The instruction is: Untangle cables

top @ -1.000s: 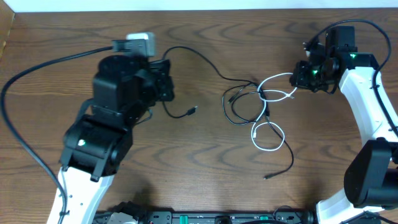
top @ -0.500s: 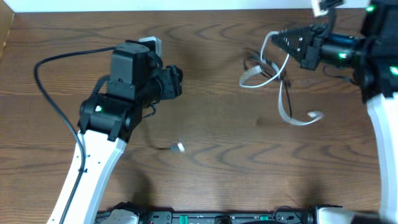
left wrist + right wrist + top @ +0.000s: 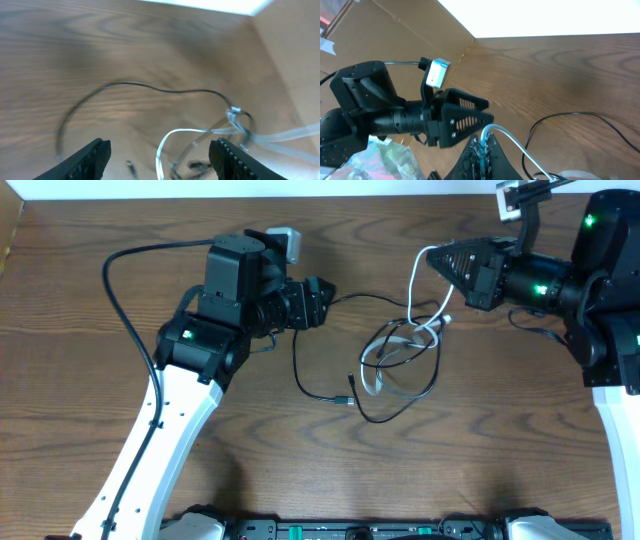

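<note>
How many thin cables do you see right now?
2: white cable, pinched by the right gripper, draping down; black cable, looped on the table, crossing it. None seem hidden.

Work surface: dark brown wood-grain table top (image 3: 500, 440). Lying on it near centre is a thin black cord (image 3: 297, 365) in loose curves (one small plug end free on the wood). Tangled with it are the lower loops of a thin white cord (image 3: 372, 380), whose upper run lifts off the surface.

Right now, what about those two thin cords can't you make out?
Overhead: how the white cable and black cable cross in the tangle; the strands are too thin and overlap.
Left wrist: both cables are blurred.
Right wrist: the white cable's lower run is cut off by the bottom edge.
</note>
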`<state>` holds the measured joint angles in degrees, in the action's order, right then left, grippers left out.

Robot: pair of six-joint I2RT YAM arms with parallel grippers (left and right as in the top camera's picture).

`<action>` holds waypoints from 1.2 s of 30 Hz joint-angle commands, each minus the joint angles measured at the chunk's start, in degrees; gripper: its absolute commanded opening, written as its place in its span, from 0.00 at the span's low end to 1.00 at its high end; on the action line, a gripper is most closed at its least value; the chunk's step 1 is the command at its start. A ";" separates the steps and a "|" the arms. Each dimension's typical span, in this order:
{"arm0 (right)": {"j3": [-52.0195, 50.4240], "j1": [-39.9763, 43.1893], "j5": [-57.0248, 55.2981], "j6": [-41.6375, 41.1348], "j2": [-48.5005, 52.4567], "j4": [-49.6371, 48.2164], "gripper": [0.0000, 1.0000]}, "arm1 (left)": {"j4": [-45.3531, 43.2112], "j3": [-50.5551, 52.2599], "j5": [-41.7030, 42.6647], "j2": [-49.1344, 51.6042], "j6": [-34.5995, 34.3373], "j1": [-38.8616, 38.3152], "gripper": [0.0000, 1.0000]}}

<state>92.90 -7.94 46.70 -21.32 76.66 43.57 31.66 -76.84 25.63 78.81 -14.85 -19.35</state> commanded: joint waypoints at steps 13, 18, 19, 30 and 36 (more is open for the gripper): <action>0.20 -0.79 -0.07 2.51 0.39 1.88 0.01 | -6.34 -0.31 33.09 19.63 15.23 -1.44 0.68; 0.20 -0.79 -0.04 2.80 0.39 2.14 0.01 | -14.88 -0.31 33.00 23.96 15.06 -7.23 0.68; 0.20 -0.79 -0.02 3.02 0.39 2.16 0.01 | -15.50 -0.31 32.59 24.24 15.04 -7.80 0.68; 0.22 0.24 0.57 3.78 0.00 0.98 0.01 | -16.98 -0.31 23.12 26.12 14.99 -10.49 0.49; 3.58 7.91 1.84 1.09 -2.78 -1.33 0.01 | -15.21 -0.31 23.12 26.12 15.02 -8.83 0.42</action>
<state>93.08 -3.49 47.16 -18.87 76.66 42.94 15.75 -76.79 49.32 104.38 -0.19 -29.17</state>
